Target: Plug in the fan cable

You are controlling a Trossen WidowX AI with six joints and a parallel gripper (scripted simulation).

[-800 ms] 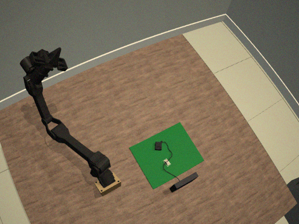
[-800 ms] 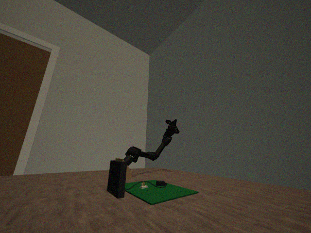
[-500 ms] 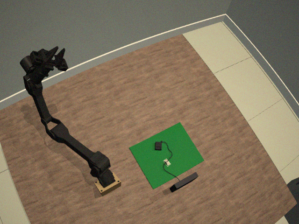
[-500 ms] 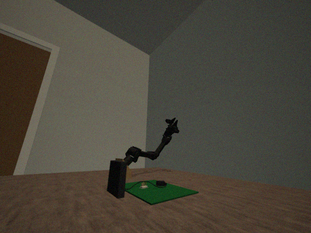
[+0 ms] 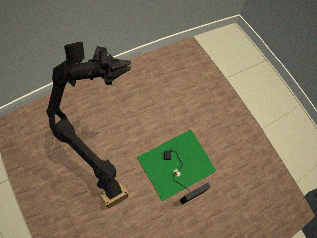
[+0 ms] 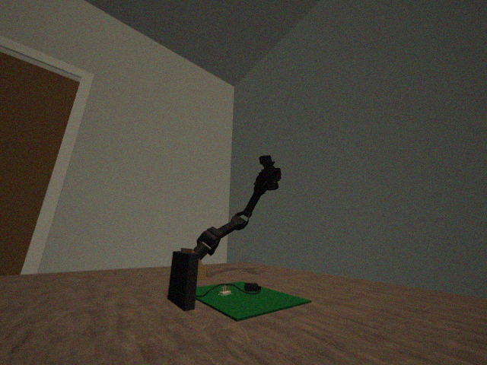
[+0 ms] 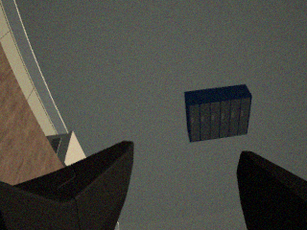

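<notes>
The green board point(image 5: 151, 163) point(image 6: 275, 304) lies flat. The small white header point(image 5: 177, 172) point(image 6: 225, 292) is on it, with thin pins upright in the exterior view. The black plug point(image 5: 168, 154) point(image 6: 252, 287) lies on the board, apart from the header. Its thin black cable point(image 5: 182, 162) curves past the header, seeming to cross at or over it, to the dark upright slab of the fan point(image 5: 195, 194) point(image 6: 182, 278) beside the board. My gripper point(image 5: 131, 65) point(image 7: 187, 157) is open and empty, high up and far from the plug and board. Its fingertips are hard to make out in the exterior view.
The arm's base stands on a tan block point(image 5: 117, 201) left of the board. In the wrist view, a blue-topped box with dark panels point(image 7: 219, 115) shows beyond the fingers against the grey wall. The wooden surface's edge point(image 7: 19, 110) shows at the left there.
</notes>
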